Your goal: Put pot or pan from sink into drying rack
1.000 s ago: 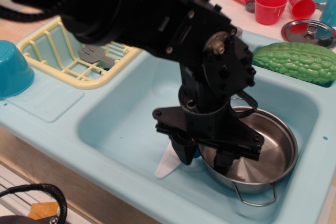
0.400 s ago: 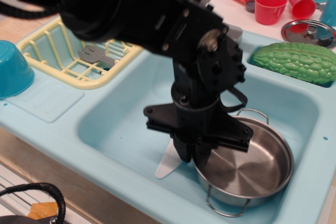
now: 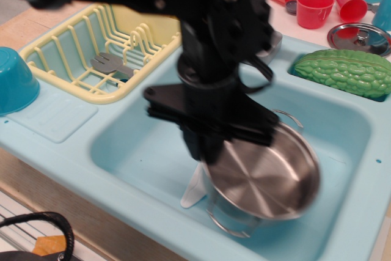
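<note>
The shiny steel pot (image 3: 266, 178) hangs tilted above the light-blue sink (image 3: 140, 145), its ringed inside facing the camera, one wire handle at the bottom left and one at the top right. My black gripper (image 3: 211, 148) is shut on the pot's left rim and holds it off the sink floor. The image is motion-blurred. The pale-yellow drying rack (image 3: 67, 59) sits at the back left, apart from the pot, with a grey fork (image 3: 112, 64) in it.
A green bitter gourd (image 3: 345, 71) lies on the sink's right rim. Red cups (image 3: 314, 7) and a flat steel lid (image 3: 360, 38) stand behind it. A teal bowl (image 3: 15, 80) sits at the far left. A white utensil (image 3: 195, 191) lies on the sink floor.
The gripper has lifted and moved left, carrying the pot up off the sink floor; the pot has tilted toward the camera. More of the drying rack shows.
</note>
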Controlling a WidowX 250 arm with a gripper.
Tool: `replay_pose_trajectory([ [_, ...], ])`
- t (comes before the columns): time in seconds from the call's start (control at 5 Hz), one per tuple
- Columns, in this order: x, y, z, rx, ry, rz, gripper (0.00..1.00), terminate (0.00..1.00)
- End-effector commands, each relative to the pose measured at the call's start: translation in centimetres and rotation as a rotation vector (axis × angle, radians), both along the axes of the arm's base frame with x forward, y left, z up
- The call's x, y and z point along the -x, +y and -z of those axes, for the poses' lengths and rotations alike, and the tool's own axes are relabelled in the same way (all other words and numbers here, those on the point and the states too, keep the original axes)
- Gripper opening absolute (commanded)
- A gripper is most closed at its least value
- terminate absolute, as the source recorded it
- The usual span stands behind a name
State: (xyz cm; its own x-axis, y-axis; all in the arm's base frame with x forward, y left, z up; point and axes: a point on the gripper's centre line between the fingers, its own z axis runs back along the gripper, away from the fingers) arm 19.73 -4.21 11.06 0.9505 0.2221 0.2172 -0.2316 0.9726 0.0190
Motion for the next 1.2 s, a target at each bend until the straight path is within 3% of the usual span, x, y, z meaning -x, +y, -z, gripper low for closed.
replay_pose_trajectory([
  [0.0, -1.2, 4.9, -3.5, -0.028, -0.061, -0.04, 0.0, 0.0],
  [0.2, -2.0, 7.8, -4.8, -0.021, -0.059, -0.106, 0.0, 0.0],
  [0.8, -4.8, 14.5, -8.0, 0.038, -0.164, -0.317, 0.0, 0.0],
  [1.0, -5.5, 16.5, -7.6, 0.066, -0.131, -0.364, 0.0, 0.0],
])
